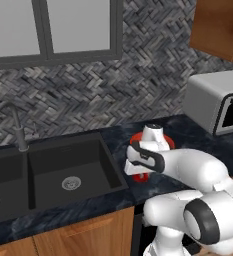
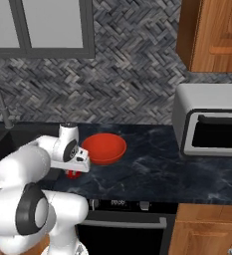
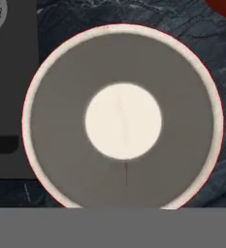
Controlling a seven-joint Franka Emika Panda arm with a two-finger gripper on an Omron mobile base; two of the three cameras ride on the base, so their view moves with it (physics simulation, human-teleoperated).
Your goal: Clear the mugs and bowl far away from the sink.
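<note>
Now over the counter (image 2: 152,172), just right of the sink (image 1: 78,155). The gripper (image 2: 75,165) points straight down on a small red mug (image 2: 73,174), which stands upright on the dark marbled top between the sink's right edge and the bowl (image 2: 105,148).

- Mug: red outside, pale rim, grey inside with a whitish round bottom. The hand view looks squarely down into it (image 3: 123,121). The handle cannot be made out.
- Bowl: glossy red-orange, upright, just right of and a little farther than the mug. Whether the two touch cannot be told, as the hand covers the gap.
- Fingers: hidden under the white hand in both base views, so how far the jaws are closed, and whether they have the mug's wall, cannot be told.
- Sink: black, double basin, with a round metal drain in the right basin. A grey faucet (image 1: 18,125) stands at its far edge.
- Far right: a grey microwave (image 2: 212,124) on the counter, well apart from the bowl.
</note>
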